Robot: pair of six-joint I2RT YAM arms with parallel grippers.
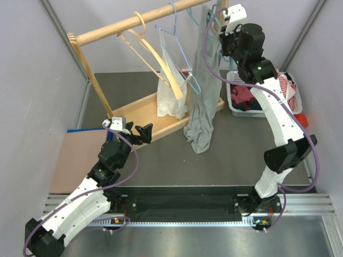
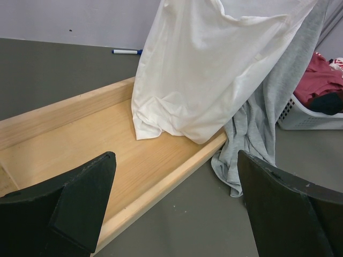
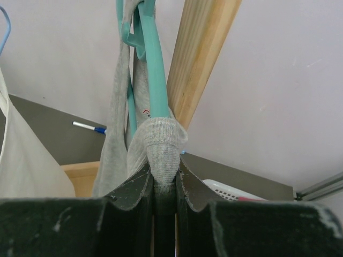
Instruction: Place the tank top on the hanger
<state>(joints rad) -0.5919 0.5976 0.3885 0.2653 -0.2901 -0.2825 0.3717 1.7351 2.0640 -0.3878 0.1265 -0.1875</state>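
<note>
Little of the hanger [image 3: 155, 80] can be made out from above, where it is masked by the wooden rail [image 1: 139, 20] and the right gripper [image 3: 164, 179]. In the right wrist view its hook is cut off by the upper edge. It cannot be told whether both straps are seated on it.

The tank top [image 1: 203, 96] is hung at the back of the worktop, near the middle. Its long axis is upright, with the straps up at the rail and the hem gathered on the worktop, just beside the right end of the wooden tray [image 2: 80, 144]. The hanger's teal arm is seen running steeply down from the rail into the right gripper, whose fingers are pressed together on a grey fold of strap and on that arm.

A small red mark is seen on the grey knit below the hook, but it is too small to be read.

The left gripper [image 1: 140, 134] is held low toward the near left, fingers spread wide with nothing between them. A white garment [image 2: 203, 69] partly covers the tank top in its view.
</note>
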